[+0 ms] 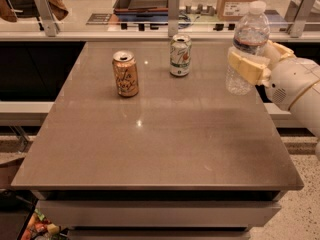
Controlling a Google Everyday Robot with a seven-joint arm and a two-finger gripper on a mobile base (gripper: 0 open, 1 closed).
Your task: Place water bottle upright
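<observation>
Up front, the counter (160, 144) shows bare brown surface. Midway back at the right edge, the tool (256, 60) is clenched around the water bottle (249, 34), cap up, base well above the top. Placing step, I'd say: carry it left and toward the front, lower it, keep it vertical, then let go. Farther back stand the orange can (125, 74) and the white-green can (180, 55).

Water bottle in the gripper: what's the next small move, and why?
Probably carry it left and toward the front, lowering it a little. The gripper holds the water bottle upright over the right side of the table, its base still well above the surface; it should touch down before release.
</observation>
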